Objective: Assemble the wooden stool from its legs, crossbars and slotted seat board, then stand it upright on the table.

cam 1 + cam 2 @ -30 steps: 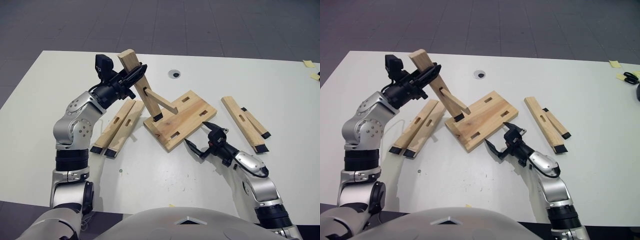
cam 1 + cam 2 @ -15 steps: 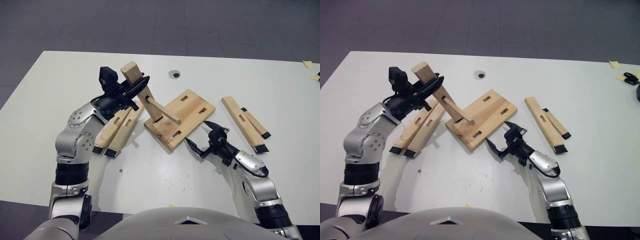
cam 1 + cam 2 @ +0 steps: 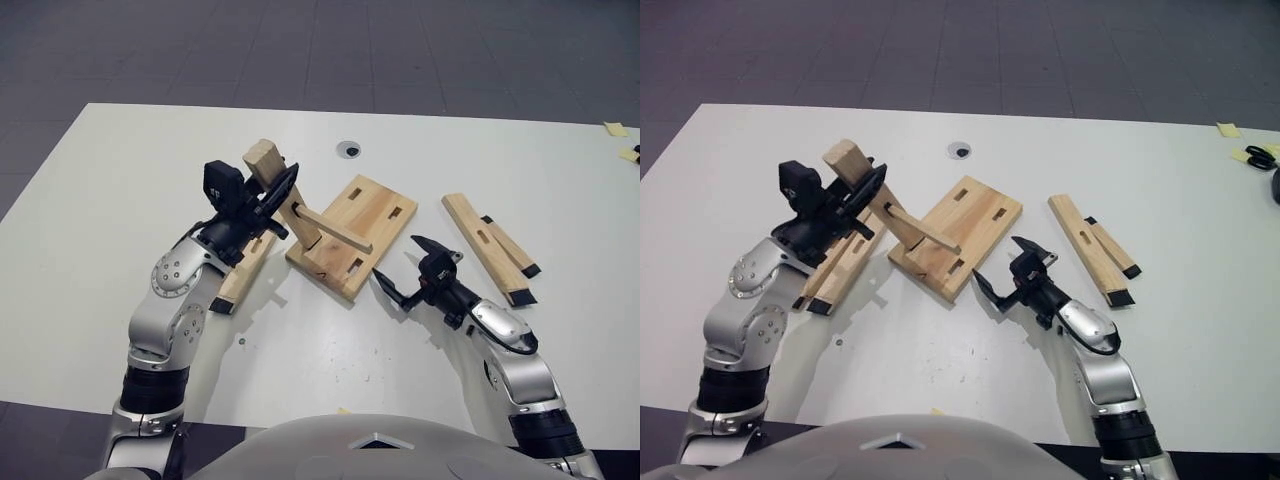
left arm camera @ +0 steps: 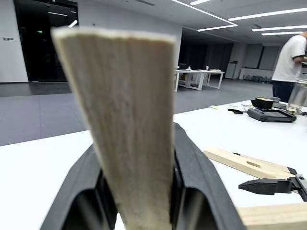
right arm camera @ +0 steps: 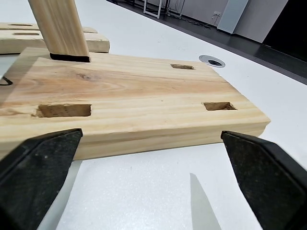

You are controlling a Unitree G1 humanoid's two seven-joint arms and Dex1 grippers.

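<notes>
The slotted seat board [image 3: 375, 212] lies flat mid-table. My left gripper [image 3: 278, 192] is shut on a wooden leg [image 3: 266, 162], held tilted, its black foot [image 5: 69, 57] resting on the board's left end. A crossbar [image 3: 338, 232] sticks out of the leg over the board. In the left wrist view the leg [image 4: 129, 120] sits between the black fingers [image 4: 201, 177]. My right gripper [image 3: 396, 268] is open at the board's near edge, fingers [image 5: 38, 172] spread in front of the board [image 5: 134, 105] without touching it.
A loose leg and a crossbar lie side by side to the board's right. Two more legs [image 3: 238, 272] lie to its left, partly under my left arm. A round grommet [image 3: 349, 149] is set in the table behind. Scissors [image 3: 1260, 153] and yellow notes [image 3: 617, 128] lie at the far right edge.
My left arm has lowered and drawn nearer, tipping the leg down and turning the board a little. The right gripper has shifted slightly toward the board, still open.
</notes>
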